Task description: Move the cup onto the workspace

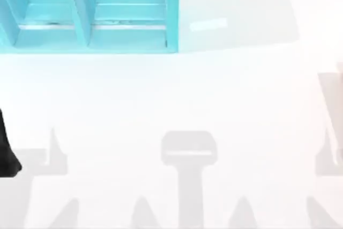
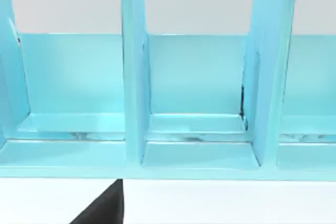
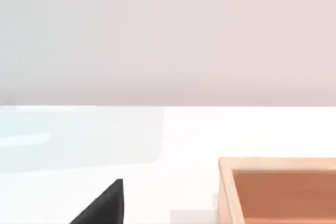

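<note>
The shelf [image 1: 172,14] sits at about 11 o'clock on the workspace [image 1: 177,95]. The left arm [image 1: 6,154] enters at the table's 8 o'clock edge. The left gripper [image 2: 105,208] faces the shelf front from just off its base, and I cannot tell whether it is released or clenched. The right gripper [image 3: 105,208] hangs low over the table near a wooden box [image 3: 278,190], apparently idle. I cannot tell its state either.

I cannot tell where the cup stands. The shelf bays in front of the left gripper look bare, so I cannot say how the cup lies relative to either tool. Judging from the task, it most likely belongs somewhere in the shelf, and the step in hand is finding and reaching it.

To do that well:
- Sweep the left wrist along the shelf front, level with the bay floors, until the cup comes square into view.
- Enter a bay straight from 6 o'clock, midway between the dividers, so neither wall gets clipped.
- Go in released and wide, and close low on the cup's body. It has no handle and could tip if pinched near the rim.
- Lift only a little and back straight out before swinging toward the open table around 5 o'clock of the shelf.
</note>
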